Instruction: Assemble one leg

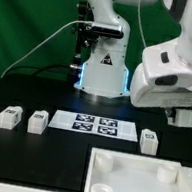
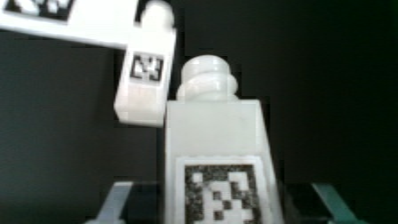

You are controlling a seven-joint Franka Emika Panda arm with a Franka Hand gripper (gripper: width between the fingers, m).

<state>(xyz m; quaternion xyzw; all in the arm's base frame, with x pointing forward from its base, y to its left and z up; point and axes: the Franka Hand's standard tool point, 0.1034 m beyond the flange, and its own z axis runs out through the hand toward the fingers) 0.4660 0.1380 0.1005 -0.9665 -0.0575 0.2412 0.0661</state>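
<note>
In the wrist view the tool (image 2: 222, 205) sits astride the leg (image 2: 217, 140). One finger (image 2: 125, 200) shows on each side of the blocky end, with a thin dark strip between each finger and the white plastic. The pads have closed on the leg and are held apart by it, so the tool is gripping. The leg points away from the camera, with its black-and-white tag (image 2: 219, 190) facing the lens and its ridged, rounded tip (image 2: 208, 75) at the far end. Past that tip, and to one side, lies a second leg (image 2: 143, 80), also showing a tag. It reaches a flat white edge that looks like the marker board (image 2: 45, 20). In the exterior view the tool (image 1: 182, 118) hangs under the bulky white wrist at the exterior view's right. The leg between its fingers shows there as a small white block. The second leg (image 1: 148, 141) rests on the black table (image 1: 53, 158), just beside the marker board (image 1: 97, 125) on the exterior view's right. Two further legs (image 1: 7, 118) (image 1: 37, 121) lie on the board's other side, near each other. The large white panel (image 1: 134, 187) lies in front, nearest that camera.
</note>
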